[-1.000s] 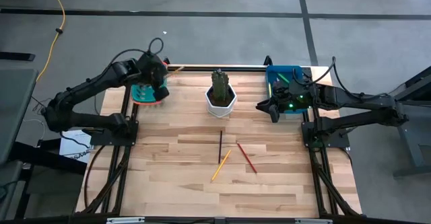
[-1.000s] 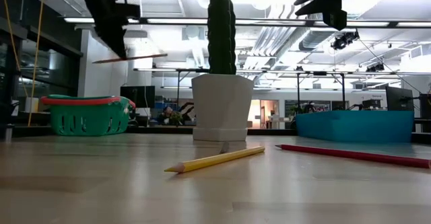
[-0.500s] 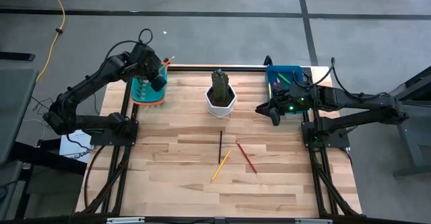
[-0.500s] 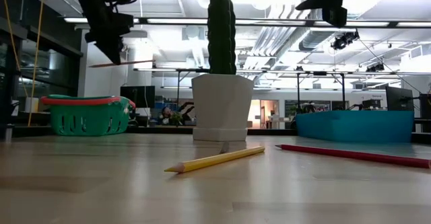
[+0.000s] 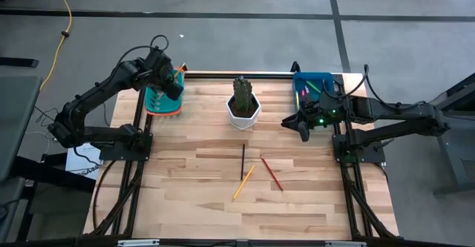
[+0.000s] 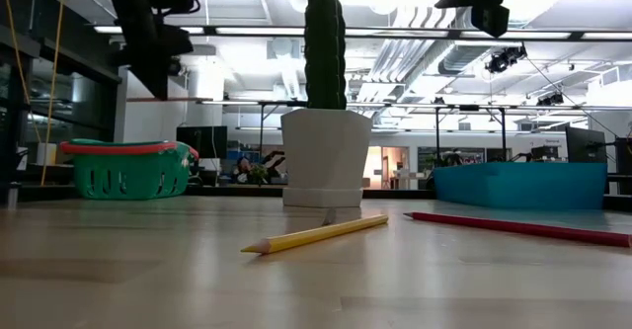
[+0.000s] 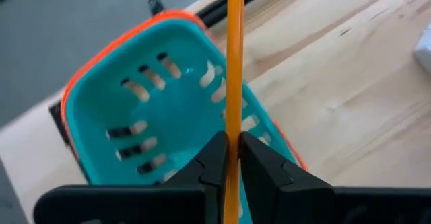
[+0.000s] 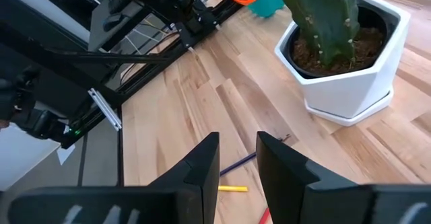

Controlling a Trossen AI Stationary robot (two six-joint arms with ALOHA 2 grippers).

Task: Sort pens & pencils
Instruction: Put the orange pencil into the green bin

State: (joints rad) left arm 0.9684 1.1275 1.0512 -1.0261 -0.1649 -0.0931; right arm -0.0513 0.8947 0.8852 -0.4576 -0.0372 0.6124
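My left gripper (image 5: 173, 84) hangs over the teal, orange-rimmed basket (image 5: 162, 101) at the table's far left, shut on an orange pencil (image 7: 234, 62). My right gripper (image 8: 237, 160) stands open and empty in the air in front of the blue bin (image 5: 315, 89), which has green and pink pens (image 5: 310, 88) in it. Three pencils lie flat mid-table: a dark one (image 5: 243, 162), a yellow one (image 5: 243, 182) and a red one (image 5: 272, 173). My left gripper pinches the orange pencil's shaft (image 7: 234, 146) between its two fingers, which lie across it. The fingers come from above, slanting down. The pencil (image 6: 202, 99) lies level and lifted clear above the basket (image 6: 126, 168), its longer part sticking out to one side.
A white pot with a cactus (image 5: 243, 104) stands at the far middle, between basket and bin. The black frame rails (image 5: 349, 158) run along both table sides. The light wooden tabletop (image 5: 185, 202) lies bare at the near left.
My left gripper has gone a little toward the table's left, farther over the basket, and has rolled about its own axis. The orange pencil has turned with it, from tilted to level. It stays shut on the pencil.
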